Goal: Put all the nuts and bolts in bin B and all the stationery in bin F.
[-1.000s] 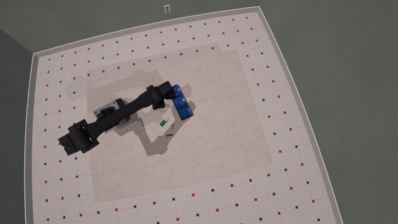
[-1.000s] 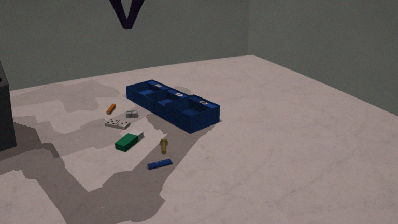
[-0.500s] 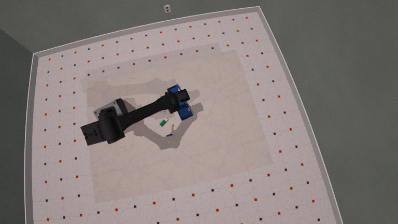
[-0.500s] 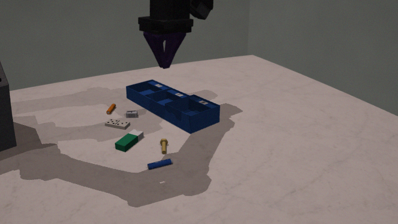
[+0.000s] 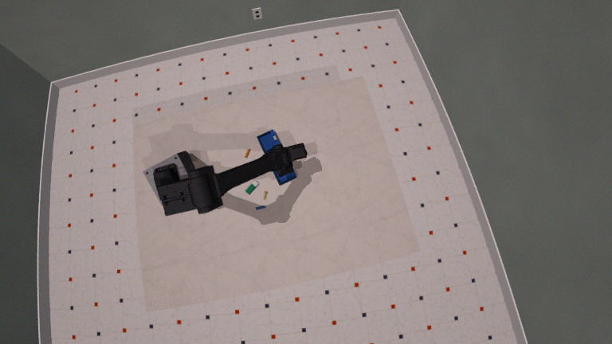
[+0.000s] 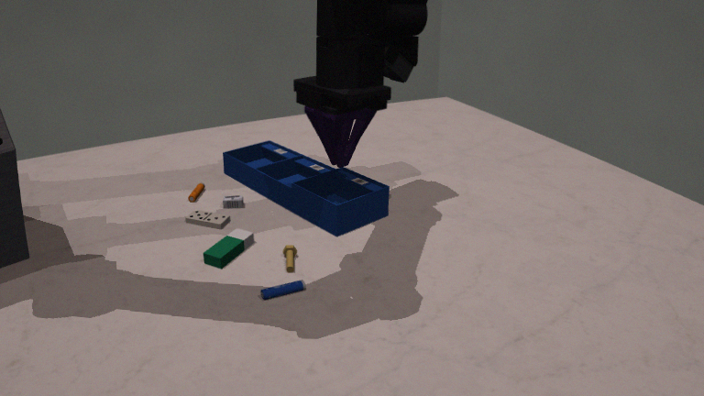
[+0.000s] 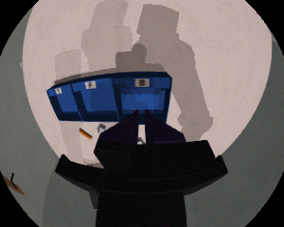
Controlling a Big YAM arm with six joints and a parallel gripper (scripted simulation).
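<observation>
Toward the left edge of the desk [image 5: 338, 209] [image 6: 519, 267] [image 7: 227, 47], as the exterior view shows it, lies an orange stick [image 5: 247, 153] [image 6: 196, 192] [image 7: 85, 133], perhaps a crayon; then come a domino [image 6: 207, 218], a green eraser [image 5: 250, 188] [image 6: 224, 251] and a small grey block [image 6: 233, 202] [image 7: 101, 128], maybe a sharpener. More to the right, a blue stick [image 5: 260, 208] [image 6: 282, 289] lies beside the brass bolt [image 5: 265, 195] [image 6: 290, 261], which rests loose on the desk, outside bin F [image 6: 278, 192] [image 7: 97, 114] and bin B [image 5: 285, 177] [image 6: 363, 213] [image 7: 168, 99]. The gripper [image 5: 284, 168] [image 6: 339, 165] [image 7: 141, 113] is closed with nothing inside, its tips above the far side of bin B, toward the far right corner of the desk. If the bolt is next, the gripper should return over bin B toward the near edge, and open. The bolt's head is toward the far edge, its shank toward the near one, so I think the fingers must close across this axis, without pushing the blue stick
</observation>
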